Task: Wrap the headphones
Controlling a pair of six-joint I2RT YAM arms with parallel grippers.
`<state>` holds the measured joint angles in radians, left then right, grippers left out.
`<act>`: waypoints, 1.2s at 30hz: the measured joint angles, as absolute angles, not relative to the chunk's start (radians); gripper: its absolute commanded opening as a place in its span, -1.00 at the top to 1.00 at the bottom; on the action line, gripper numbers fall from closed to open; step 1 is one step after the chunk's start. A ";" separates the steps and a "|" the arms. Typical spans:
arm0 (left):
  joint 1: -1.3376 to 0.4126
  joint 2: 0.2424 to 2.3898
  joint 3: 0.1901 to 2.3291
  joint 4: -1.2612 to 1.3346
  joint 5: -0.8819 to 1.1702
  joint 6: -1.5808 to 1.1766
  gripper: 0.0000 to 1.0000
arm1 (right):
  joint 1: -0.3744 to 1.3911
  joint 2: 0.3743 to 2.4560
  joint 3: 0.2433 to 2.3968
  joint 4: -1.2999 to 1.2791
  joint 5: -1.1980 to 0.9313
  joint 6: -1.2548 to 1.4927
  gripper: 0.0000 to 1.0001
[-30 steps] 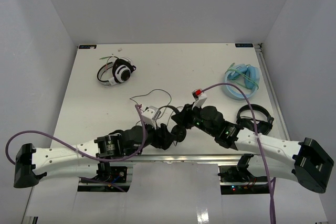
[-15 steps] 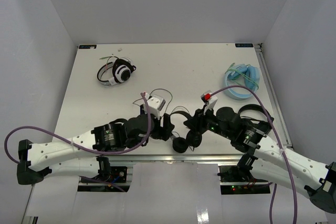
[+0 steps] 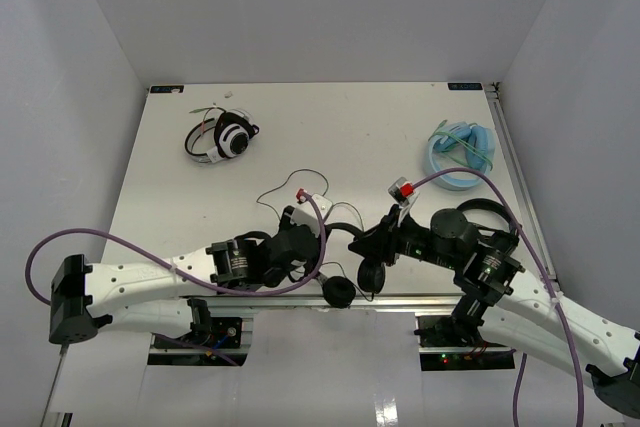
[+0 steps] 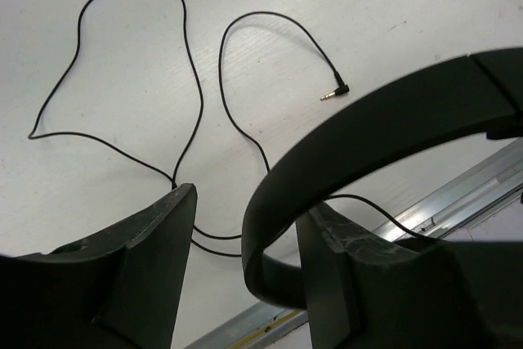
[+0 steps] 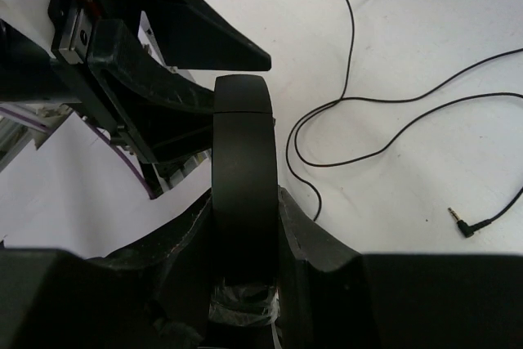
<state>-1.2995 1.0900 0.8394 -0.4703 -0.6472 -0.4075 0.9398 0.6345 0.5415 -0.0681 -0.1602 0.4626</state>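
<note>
The black headphones (image 3: 338,293) hang at the table's near edge between my two grippers, with both earcups hanging below the headband. My right gripper (image 3: 362,244) is shut on the headband (image 5: 241,145), which runs straight up between its jaws (image 5: 243,195). My left gripper (image 3: 322,237) is open. The headband (image 4: 368,128) arcs through its gap (image 4: 249,202), close to the right finger (image 4: 327,243). The thin black cable (image 4: 192,79) lies in loose loops on the table beyond, its jack plug (image 4: 335,91) free. The cable (image 5: 368,100) and plug (image 5: 462,226) also show in the right wrist view.
A white-and-black pair with green cable (image 3: 222,137) lies at the far left. A blue pair (image 3: 460,155) lies at the far right. A black arc (image 3: 480,211), perhaps another pair, is partly hidden under my right arm. The table's metal front edge (image 4: 458,194) is close.
</note>
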 measured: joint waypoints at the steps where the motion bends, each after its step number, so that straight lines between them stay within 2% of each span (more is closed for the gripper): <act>1: -1.299 1.086 0.837 -0.456 -0.649 -0.400 -0.14 | 0.940 0.631 0.542 -0.068 -0.170 0.465 0.85; 10: -1.301 1.050 0.826 -0.376 -0.629 -0.352 0.28 | 0.937 0.626 0.542 -0.055 -0.203 0.493 0.85; 14: -1.302 1.049 0.818 -0.372 -0.604 -0.338 0.66 | 0.936 0.628 0.542 -0.050 -0.199 0.497 0.83; 16: -1.305 1.050 0.810 -0.374 -0.587 -0.328 0.89 | 0.935 0.631 0.542 -0.049 -0.195 0.499 0.72; 18: -1.306 1.052 0.805 -0.376 -0.572 -0.323 0.99 | 0.935 0.638 0.542 -0.050 -0.194 0.501 0.35; 20: -1.305 1.052 0.801 -0.381 -0.566 -0.320 1.00 | 0.936 0.647 0.542 -0.050 -0.193 0.499 -0.16; 24: -1.304 1.051 0.797 -0.399 -0.566 -0.333 1.00 | 0.936 0.666 0.544 -0.052 -0.174 0.479 -0.51; 31: -1.304 1.012 0.852 -0.582 -0.650 -0.482 1.00 | 0.936 0.697 0.637 -0.114 -0.096 0.397 -0.63; 36: -1.305 0.910 1.007 -0.816 -0.700 -0.651 1.00 | 0.936 0.597 0.690 -0.105 -0.087 0.339 -0.73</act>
<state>-1.3048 0.9105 1.0066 -0.8162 -0.6997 -0.6514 0.9363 0.5973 0.6899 -0.1047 -0.0873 0.3385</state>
